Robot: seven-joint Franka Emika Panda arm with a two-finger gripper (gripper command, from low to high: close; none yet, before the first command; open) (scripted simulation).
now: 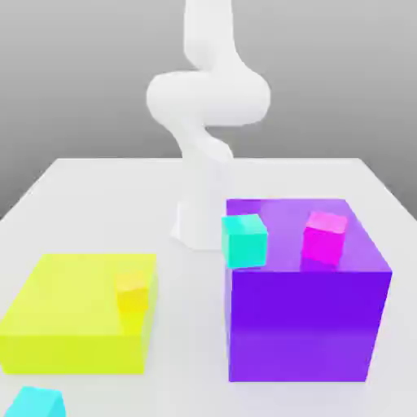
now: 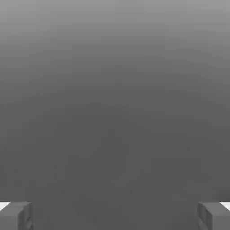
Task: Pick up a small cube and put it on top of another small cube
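Observation:
The small cube (image 1: 34, 403), bright cyan, lies on the white table at the front edge of the exterior view's left, partly cut off by the picture's border. A greener teal small cube (image 1: 244, 240) sits at the near left corner on top of the big purple block (image 1: 305, 322). In the hand view my gripper (image 2: 115, 215) is open, its grey fingertips (image 2: 15, 215) set wide apart with nothing between them and plain grey backdrop beyond. The white arm (image 1: 204, 122) rises from its base behind the blocks and leaves the picture at the top.
A magenta small cube (image 1: 324, 236) rests on the purple block's top, right of the teal one. A low, wide yellow block (image 1: 77, 326) at the exterior view's left carries a small yellow cube (image 1: 132, 291). The white table (image 1: 98, 195) spreads behind both blocks.

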